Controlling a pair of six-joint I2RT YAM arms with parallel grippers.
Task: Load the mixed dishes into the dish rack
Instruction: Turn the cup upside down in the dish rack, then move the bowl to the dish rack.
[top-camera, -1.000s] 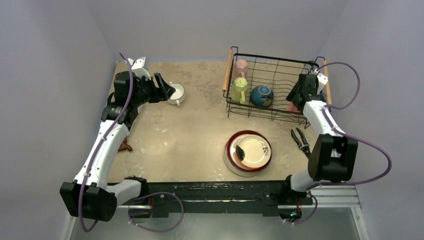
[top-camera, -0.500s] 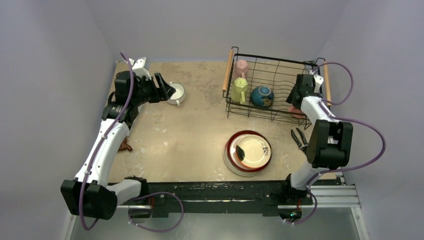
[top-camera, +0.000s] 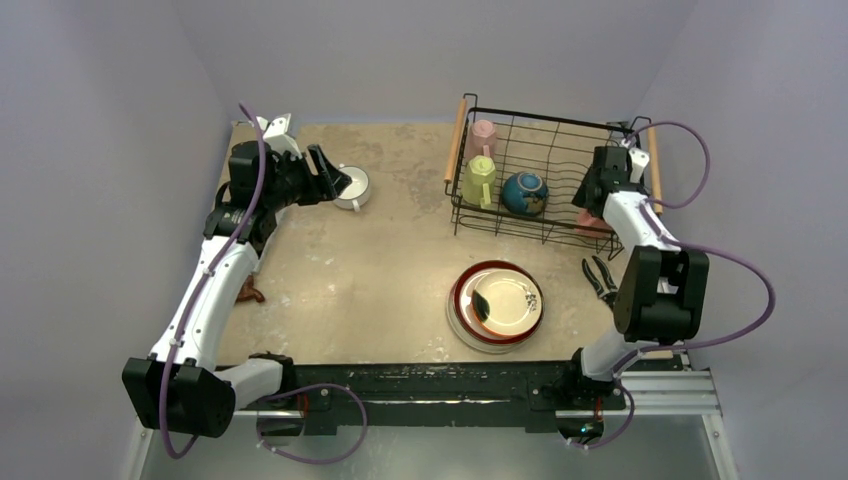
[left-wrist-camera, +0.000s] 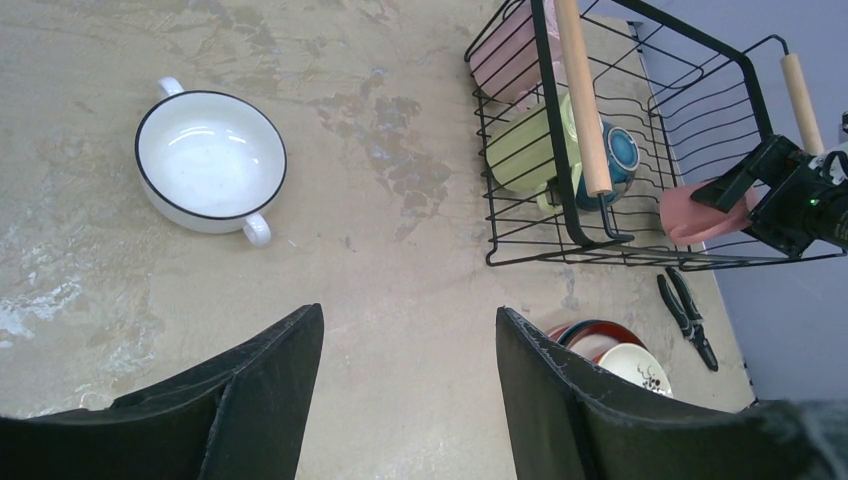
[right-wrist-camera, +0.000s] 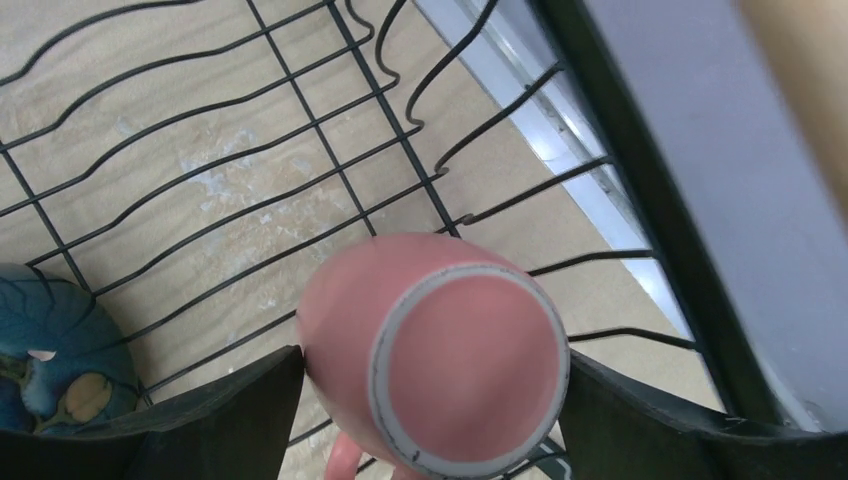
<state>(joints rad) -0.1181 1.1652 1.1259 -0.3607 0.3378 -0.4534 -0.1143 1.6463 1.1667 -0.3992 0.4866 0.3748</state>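
Item under inspection — the salmon mug (right-wrist-camera: 450, 350). It stands inverted, base up, inside the dish rack (top-camera: 540, 117) at its right end, close against the right wall. The right arm (top-camera: 628, 215) reaches into the rack from above. Its jaws flank the mug's body on both sides, so closely that I cannot tell whether they grip it or merely stand beside it.

I judge the mug to be glazed ceramic: rigid, of moderate weight, smooth and so prone to slip, and liable to chip against wire. The sound hold is across the body wall, clear of the handle.

Also in the rack are a teal bowl (top-camera: 524, 192) near the middle of the front side, and a yellow-green mug (top-camera: 479, 180) and a pale pink mug (top-camera: 482, 135) at the left end. The wavy floor wires and the right wall leave the jaws little room, which I judge a snag risk.

Outside the rack, the white two-handled bowl (left-wrist-camera: 210, 160) sits well to its left, upright on the counter (top-camera: 380, 270). It is wide and shallow — best taken over the rim. The left arm (top-camera: 205, 300) hovers short of it, jaws apart and empty.

A stack of plates (top-camera: 497, 305) lies flat in front of the rack, so only the rims offer purchase. Black pliers (top-camera: 602, 283) lie just off the rack's front right corner, beside the route from plates to rack.
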